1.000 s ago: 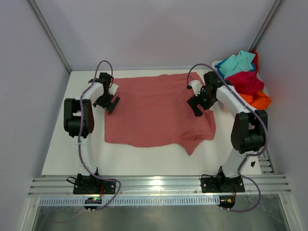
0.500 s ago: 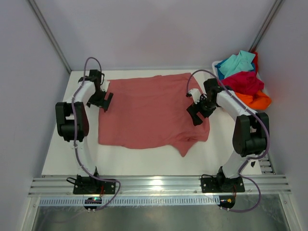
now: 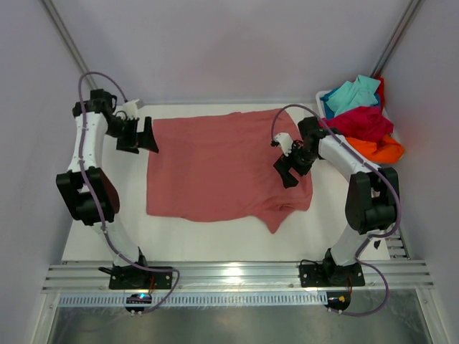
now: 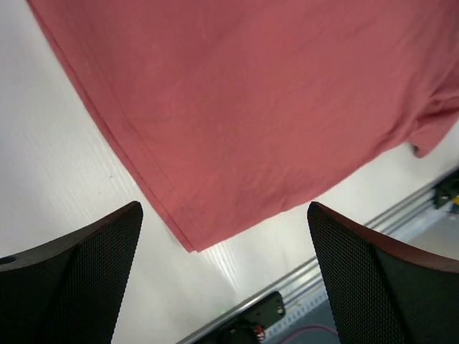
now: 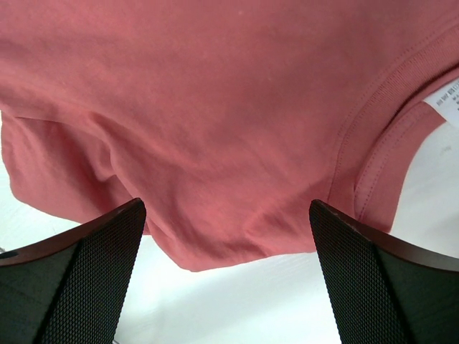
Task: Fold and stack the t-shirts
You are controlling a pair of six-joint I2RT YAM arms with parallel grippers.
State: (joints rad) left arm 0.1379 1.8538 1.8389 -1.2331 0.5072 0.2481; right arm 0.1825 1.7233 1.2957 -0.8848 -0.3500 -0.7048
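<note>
Pink t-shirt [image 3: 222, 168] is spread flat mid-worktop [image 3: 186, 240], with a rumpled flap sticking out at its near right corner. Right claw [image 3: 287, 172] sits over the shirt's right side, jaws apart and empty. Its wrist view shows the collar and a white label [image 5: 446, 100]. Left claw [image 3: 147, 136] is by the shirt's far left corner, above bare worktop, jaws apart and gripping nothing. Far right corner: turquoise, crimson and orange tees [image 3: 362, 118] heaped in a white tub [image 3: 324, 95].
</note>
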